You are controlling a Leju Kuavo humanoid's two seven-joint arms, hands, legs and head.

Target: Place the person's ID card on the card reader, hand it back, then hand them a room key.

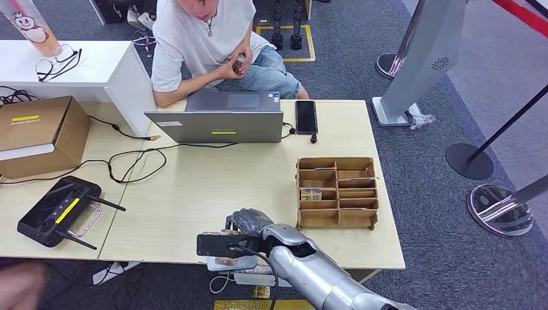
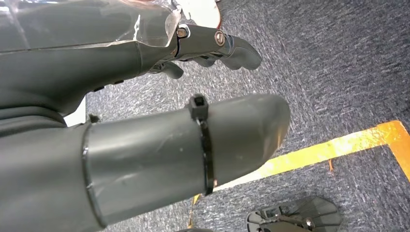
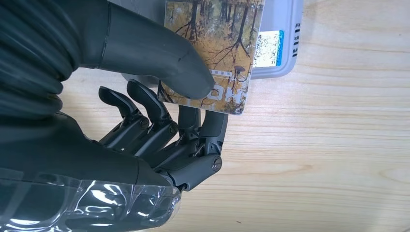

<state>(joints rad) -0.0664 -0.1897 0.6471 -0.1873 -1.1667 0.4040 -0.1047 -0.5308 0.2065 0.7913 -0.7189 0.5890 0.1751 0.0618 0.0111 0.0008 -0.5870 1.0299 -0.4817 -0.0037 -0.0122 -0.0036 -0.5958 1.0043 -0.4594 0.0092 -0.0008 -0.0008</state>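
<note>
My right hand (image 3: 145, 121) pinches the ID card (image 3: 227, 38), printed with a picture of autumn trees, between thumb and fingers. The card lies partly over the light grey card reader (image 3: 280, 53) on the wooden table. In the head view that hand (image 1: 251, 221) is at the table's front edge, just beyond the reader (image 1: 240, 263), and it hides the card. A wooden compartment box (image 1: 337, 192) to the right holds a small card-like item (image 1: 311, 192). The person (image 1: 207, 39) sits behind the table, hands together. My left hand (image 2: 193, 154) hangs over the carpet, holding nothing.
A laptop (image 1: 223, 119) and a black phone (image 1: 305, 116) lie at the far edge in front of the person. On the left are a cardboard box (image 1: 39, 135), a black controller with antennas (image 1: 58, 212) and loose cables (image 1: 136, 161). Stanchion bases (image 1: 468, 160) stand at the right.
</note>
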